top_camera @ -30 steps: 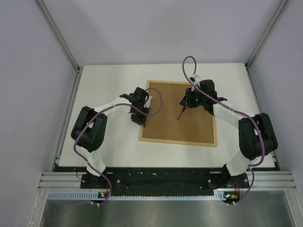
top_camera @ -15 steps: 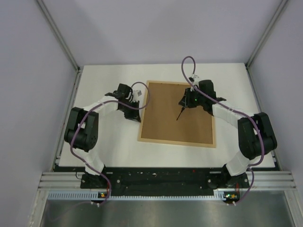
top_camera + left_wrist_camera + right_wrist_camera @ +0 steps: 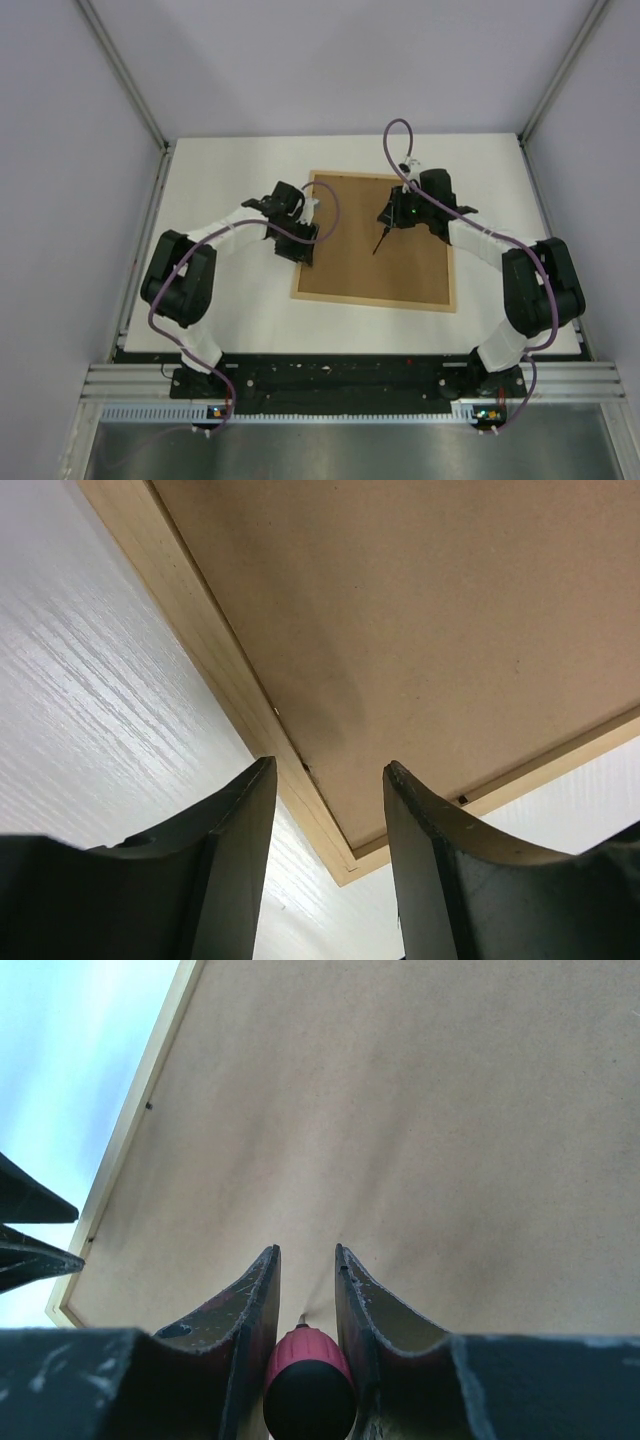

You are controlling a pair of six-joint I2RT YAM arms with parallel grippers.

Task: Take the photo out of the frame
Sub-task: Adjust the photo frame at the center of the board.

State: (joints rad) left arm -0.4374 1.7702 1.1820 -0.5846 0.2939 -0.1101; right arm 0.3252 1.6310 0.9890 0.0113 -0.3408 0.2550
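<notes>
The frame (image 3: pixel 372 301) lies face down on the white table, its pale wood rim (image 3: pixel 228 678) around a plain brown backing board (image 3: pixel 390 255). The photo is hidden under that board. My left gripper (image 3: pixel 303 254) hovers over the frame's left rim near its near-left corner. It is open (image 3: pixel 330 765) with nothing between its fingers. My right gripper (image 3: pixel 393 214) is over the board's upper middle, shut (image 3: pixel 307 1249) on a screwdriver (image 3: pixel 308 1380) with a red-and-black handle. The screwdriver's thin shaft (image 3: pixel 381 241) points down at the backing board (image 3: pixel 400 1110).
White tabletop (image 3: pixel 230 290) surrounds the frame, walled by grey panels left and right. A small dark clip (image 3: pixel 462 800) sits in the rim near the corner. In the right wrist view the left gripper's fingers (image 3: pixel 30 1230) show beyond the frame's rim (image 3: pixel 130 1140).
My left gripper drew back left off the frame and shut, then returned to the left rim and opened. The right arm and its screwdriver stayed still.
</notes>
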